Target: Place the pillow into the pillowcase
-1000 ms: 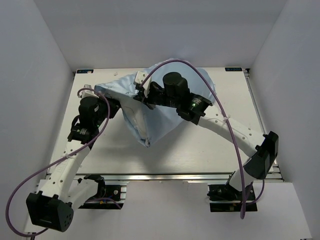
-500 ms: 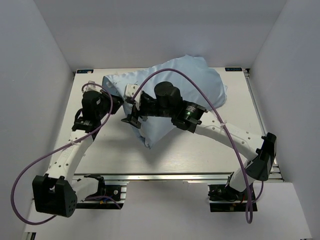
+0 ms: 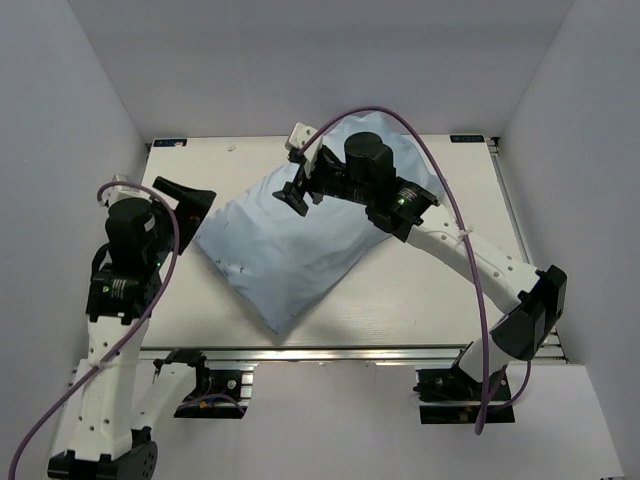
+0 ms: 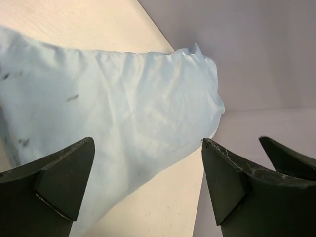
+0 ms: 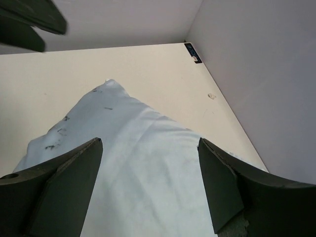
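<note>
Released and empty, the left gripper (image 4: 148,142) stood with its jaws spread wide, pulled off to the left side of the large, light blue, thin and wrinkled fabric pillowcase (image 3: 290,250) without touching it. A second earlier it had been clamped on that sack's left edge, and it let go only in the last instant. The right gripper (image 3: 295,168) was likewise unclenched and holding nothing. It hung above the far part of the sack, having dropped the cloth it had been pinching and lifting a moment before.

With both grips gone, the pillowcase had fallen from a bunched, raised heap to lie spread out and plump on the flat cream-white table (image 3: 420,300), slanting from the near left to the far right. The plump white rectangular cushion, the pillow, showed in none of the views. From the filled-out shape of the sack, it was probably wholly inside. The task therefore looked finished or nearly so, though I could not tell which end was the open one, or whether it needed tidying.
</note>
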